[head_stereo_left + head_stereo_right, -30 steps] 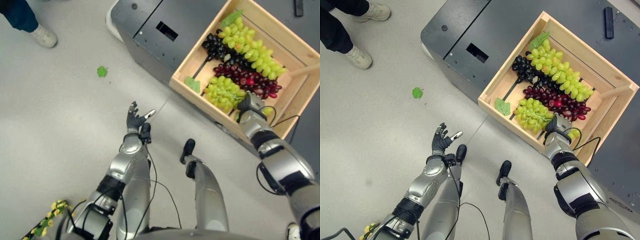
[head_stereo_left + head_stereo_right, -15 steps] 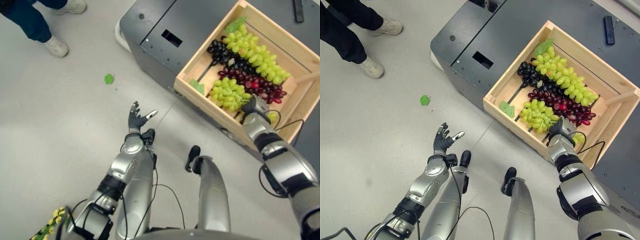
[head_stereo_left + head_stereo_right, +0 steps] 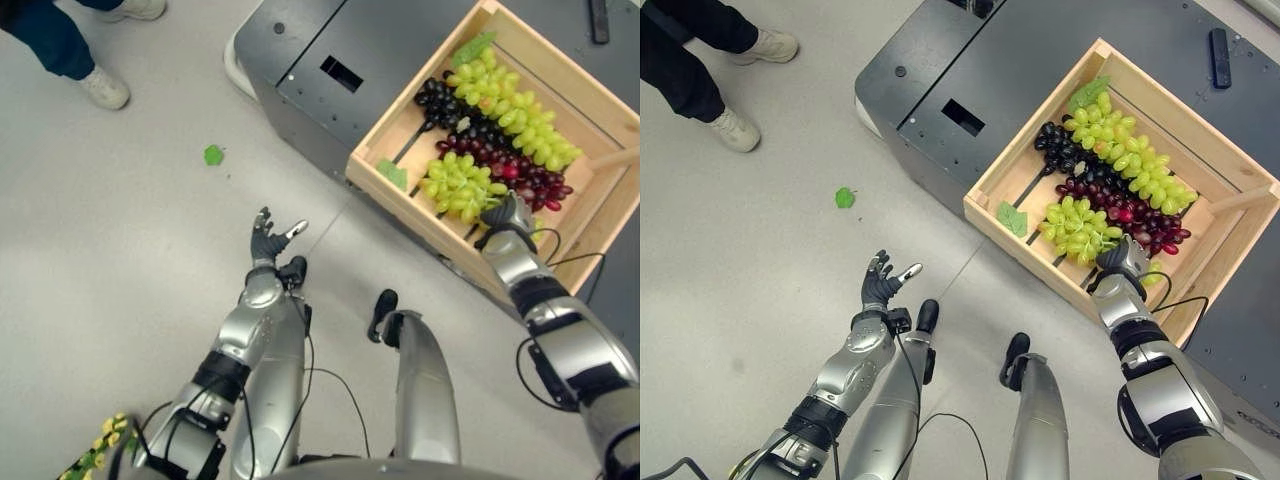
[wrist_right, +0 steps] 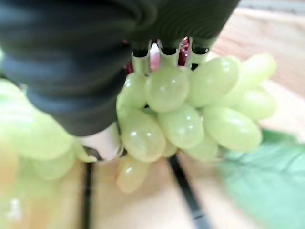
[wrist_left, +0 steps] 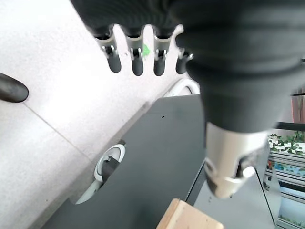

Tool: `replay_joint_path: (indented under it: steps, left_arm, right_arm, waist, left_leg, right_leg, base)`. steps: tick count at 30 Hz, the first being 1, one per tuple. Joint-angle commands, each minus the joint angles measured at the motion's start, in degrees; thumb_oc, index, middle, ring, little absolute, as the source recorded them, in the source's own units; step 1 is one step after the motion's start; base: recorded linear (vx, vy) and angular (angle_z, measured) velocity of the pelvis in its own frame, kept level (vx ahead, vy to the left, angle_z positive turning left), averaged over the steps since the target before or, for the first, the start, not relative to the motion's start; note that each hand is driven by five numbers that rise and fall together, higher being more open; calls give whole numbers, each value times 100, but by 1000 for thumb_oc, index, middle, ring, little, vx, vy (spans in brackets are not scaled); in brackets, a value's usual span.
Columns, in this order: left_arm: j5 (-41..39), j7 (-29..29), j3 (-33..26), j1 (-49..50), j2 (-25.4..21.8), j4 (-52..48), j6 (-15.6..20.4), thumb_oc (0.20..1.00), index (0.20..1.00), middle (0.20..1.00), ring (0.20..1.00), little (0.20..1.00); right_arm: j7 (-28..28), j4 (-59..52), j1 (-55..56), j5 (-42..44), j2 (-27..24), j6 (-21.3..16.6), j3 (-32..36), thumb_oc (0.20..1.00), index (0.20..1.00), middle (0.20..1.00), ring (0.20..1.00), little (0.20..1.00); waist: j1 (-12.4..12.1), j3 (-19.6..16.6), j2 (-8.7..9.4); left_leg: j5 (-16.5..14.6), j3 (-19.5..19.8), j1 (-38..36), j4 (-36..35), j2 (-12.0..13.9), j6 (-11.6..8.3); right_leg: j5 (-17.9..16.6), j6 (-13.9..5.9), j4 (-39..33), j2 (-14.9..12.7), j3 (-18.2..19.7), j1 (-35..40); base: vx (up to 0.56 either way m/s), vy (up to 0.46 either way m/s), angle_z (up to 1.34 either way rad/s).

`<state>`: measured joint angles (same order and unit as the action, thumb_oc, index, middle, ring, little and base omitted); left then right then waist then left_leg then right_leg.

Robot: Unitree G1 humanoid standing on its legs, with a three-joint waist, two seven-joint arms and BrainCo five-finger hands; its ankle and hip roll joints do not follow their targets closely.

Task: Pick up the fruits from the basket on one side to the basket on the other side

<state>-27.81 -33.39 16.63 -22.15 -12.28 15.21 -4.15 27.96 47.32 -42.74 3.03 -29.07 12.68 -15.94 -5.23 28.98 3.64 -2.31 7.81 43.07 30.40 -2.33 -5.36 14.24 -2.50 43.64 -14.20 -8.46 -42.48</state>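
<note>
Four bunches: they lay in the wooden crate [image 3: 992, 186] on the dark grey platform [image 3: 970, 60].
Long green bunch [image 3: 1128, 147]: it stretched slantwise along the far side, a leaf at its far end.
Black bunch [image 3: 1060, 146]: it sat beside that green one, near the leaf end.
Red bunch [image 3: 1122, 212]: it ran slantwise the same way, in the middle.
Small green bunch [image 3: 1078, 226]: it was by the near wall.
Right hand [image 3: 1123, 257]: it was low in the crate, fingers [image 4: 164, 54] bent over green grapes and touching them.
Left hand [image 3: 878, 285]: it hung over the floor, fingers spread, holding nothing.
Loose leaf [image 3: 845, 197]: it lay on the floor.
Person's shoes [image 3: 736, 129]: they stood at the far left.
</note>
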Motion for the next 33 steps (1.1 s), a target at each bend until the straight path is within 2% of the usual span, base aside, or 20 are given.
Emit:
replay_joint_path:
  steps: [1,8,15,28,33]
  left_arm:
    - [68,-99,-112,282,96,-390,276,1000,1000,1000,1000,1000]
    - [26,-63,-373,617,-62,-496,389,1000,1000,1000,1000,1000]
    - [78,269,-620,884,-186,-730,397,1000,1000,1000,1000,1000]
    - [190,543,-814,891,-116,-625,289,1000,1000,1000,1000,1000]
    - [224,633,-884,916,-154,-648,286,1000,1000,1000,1000,1000]
  right_arm:
    - [21,-742,599,745,1159,-597,-100,200,200,200,200,200]
    - [-115,-1864,1127,975,1152,-855,3,200,200,200,200,200]
    - [-580,-3029,1710,1648,1007,-1176,354,200,200,200,200,200]
    - [-980,-3884,1871,2098,775,-1349,731,200,200,200,200,200]
    - [-1089,-4055,1877,2199,723,-1375,790,200,200,200,200,200]
  waist:
    - [25,81,-27]
    - [81,81,119]
    - [70,81,241]
    - [121,81,273]
    - [100,81,252]
  left_leg:
    - [-711,-273,-205,104,-166,405]
    - [-682,-309,-403,-37,-138,404]
    - [-644,-301,-779,-209,-144,399]
    - [-632,-327,-1483,-457,-82,379]
    - [-532,-316,-1752,-671,-75,358]
  right_leg:
    - [-441,-437,-643,-185,449,76]
    - [-485,-448,-766,-172,488,226]
    - [-555,-482,-972,-180,481,595]
    - [-575,-483,-1226,-88,492,1294]
    - [-670,-490,-1441,-71,466,1561]
  base:
    - [-7,4,-4]
    - [-5,-13,-3]
    - [-7,-17,-7]
    - [0,2,-6]
    - [10,-11,-2]
